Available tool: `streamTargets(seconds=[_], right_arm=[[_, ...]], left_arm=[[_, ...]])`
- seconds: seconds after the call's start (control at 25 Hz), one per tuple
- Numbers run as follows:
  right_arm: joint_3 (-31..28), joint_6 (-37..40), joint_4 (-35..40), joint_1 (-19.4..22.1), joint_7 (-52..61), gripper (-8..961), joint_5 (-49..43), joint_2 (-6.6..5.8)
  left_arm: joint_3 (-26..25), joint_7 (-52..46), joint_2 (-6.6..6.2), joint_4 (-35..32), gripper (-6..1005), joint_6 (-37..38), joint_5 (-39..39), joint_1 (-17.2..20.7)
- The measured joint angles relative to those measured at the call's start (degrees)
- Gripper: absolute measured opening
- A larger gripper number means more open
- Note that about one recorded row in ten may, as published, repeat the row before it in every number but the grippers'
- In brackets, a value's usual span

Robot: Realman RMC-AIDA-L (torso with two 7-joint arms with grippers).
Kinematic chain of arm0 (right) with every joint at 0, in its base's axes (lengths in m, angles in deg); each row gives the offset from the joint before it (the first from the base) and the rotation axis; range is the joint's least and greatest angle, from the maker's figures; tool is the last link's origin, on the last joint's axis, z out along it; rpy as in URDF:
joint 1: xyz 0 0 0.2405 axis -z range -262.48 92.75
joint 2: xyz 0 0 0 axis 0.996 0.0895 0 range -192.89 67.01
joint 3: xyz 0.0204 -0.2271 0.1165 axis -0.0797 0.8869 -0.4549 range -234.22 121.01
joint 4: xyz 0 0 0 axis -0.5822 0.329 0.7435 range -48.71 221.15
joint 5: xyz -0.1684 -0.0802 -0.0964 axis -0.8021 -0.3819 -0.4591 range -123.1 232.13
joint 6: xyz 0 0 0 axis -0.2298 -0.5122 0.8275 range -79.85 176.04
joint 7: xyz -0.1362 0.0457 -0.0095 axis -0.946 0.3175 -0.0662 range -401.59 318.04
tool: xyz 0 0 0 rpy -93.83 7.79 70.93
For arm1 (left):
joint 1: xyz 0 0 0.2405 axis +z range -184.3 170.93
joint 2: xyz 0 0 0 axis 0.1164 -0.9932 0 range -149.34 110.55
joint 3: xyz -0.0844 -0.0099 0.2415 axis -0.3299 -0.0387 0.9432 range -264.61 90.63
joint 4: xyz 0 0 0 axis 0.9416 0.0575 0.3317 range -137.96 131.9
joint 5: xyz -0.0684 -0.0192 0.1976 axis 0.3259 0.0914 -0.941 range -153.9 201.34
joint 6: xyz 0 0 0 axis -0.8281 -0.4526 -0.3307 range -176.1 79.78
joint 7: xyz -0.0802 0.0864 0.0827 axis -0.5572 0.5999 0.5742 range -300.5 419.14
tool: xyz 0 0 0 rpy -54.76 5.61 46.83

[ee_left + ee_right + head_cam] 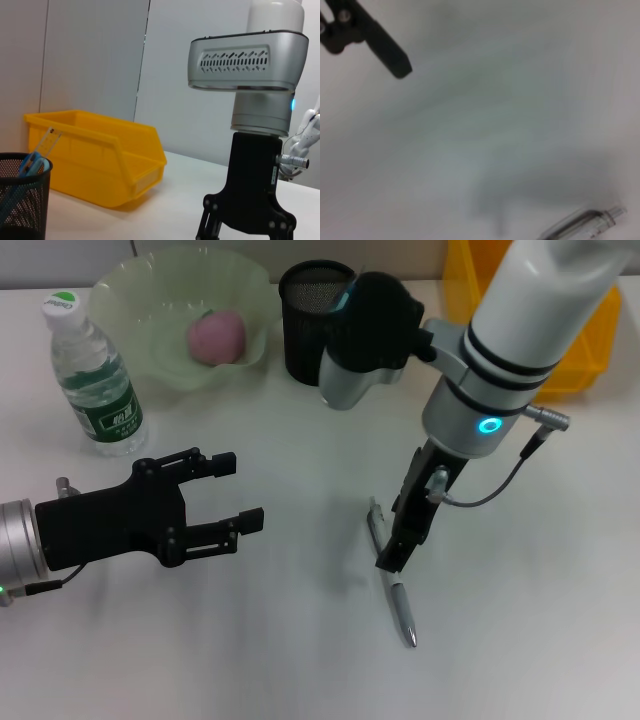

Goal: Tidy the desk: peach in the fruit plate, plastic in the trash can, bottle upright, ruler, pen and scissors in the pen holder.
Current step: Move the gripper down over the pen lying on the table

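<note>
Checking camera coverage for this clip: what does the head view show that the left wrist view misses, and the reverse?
Of the two, only the head view shows the silver pen lying on the white desk, the pink peach in the pale green fruit plate, the upright clear water bottle and the open left gripper. Only the left wrist view shows the ruler inside the holder. Both show the black mesh pen holder, the yellow plastic bin and the right gripper.

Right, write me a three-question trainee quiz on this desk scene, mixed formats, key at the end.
1. True or false: the peach lies in the fruit plate.
2. The pen lies: A) in the pen holder B) flat on the desk under the right gripper C) in the left gripper.
3. Fill in: the water bottle stands ____.

Key: 1 true; 2 B; 3 upright.
</note>
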Motion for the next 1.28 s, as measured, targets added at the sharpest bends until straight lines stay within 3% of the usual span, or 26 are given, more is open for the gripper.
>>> streamTargets(seconds=[0.56, 1.28], right_arm=[[7.8, -3.4, -3.1, -2.3, 4.2, 780, 3.5, 0.06], [12.6, -5.7, -3.6, -2.4, 4.8, 731, 5.8, 0.06]], left_arm=[[-0.3, -0.4, 0.06, 0.0, 784, 0.0, 0.1, -0.1], [-0.4, -0.5, -0.08, 0.0, 784, 0.0, 0.2, -0.9]])
